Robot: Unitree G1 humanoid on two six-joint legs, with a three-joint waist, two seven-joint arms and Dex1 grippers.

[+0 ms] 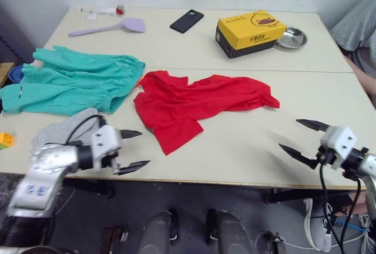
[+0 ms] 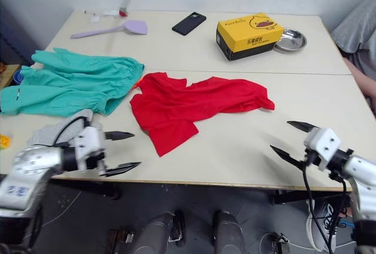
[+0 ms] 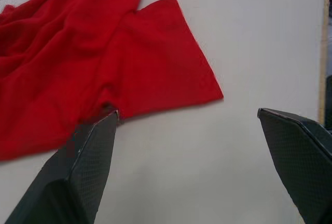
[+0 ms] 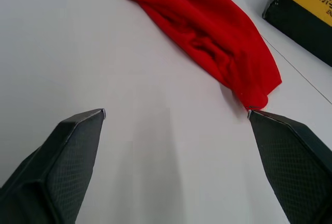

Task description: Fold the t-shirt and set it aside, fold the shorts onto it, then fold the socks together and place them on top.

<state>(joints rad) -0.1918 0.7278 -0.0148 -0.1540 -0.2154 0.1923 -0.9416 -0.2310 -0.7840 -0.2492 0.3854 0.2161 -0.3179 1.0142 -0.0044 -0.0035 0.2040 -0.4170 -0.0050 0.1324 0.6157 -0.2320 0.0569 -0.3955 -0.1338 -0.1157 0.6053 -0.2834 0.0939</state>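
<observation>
The t-shirt lies crumpled and unfolded in the middle of the table, its body stretched toward the right and a corner of cloth pointing at the near edge. The shorts are spread flat to its left, their edge just beside the shirt's collar. The socks sit bunched near the front left edge, partly behind the left arm. The left gripper hovers at the near edge just left of the shirt's lower corner, fingers wide apart and holding nothing. The right gripper hangs over bare table at the front right, well apart from the shirt, also spread wide and empty. At the far side lie a spatula, a phone, a yellow box and a metal dish
</observation>
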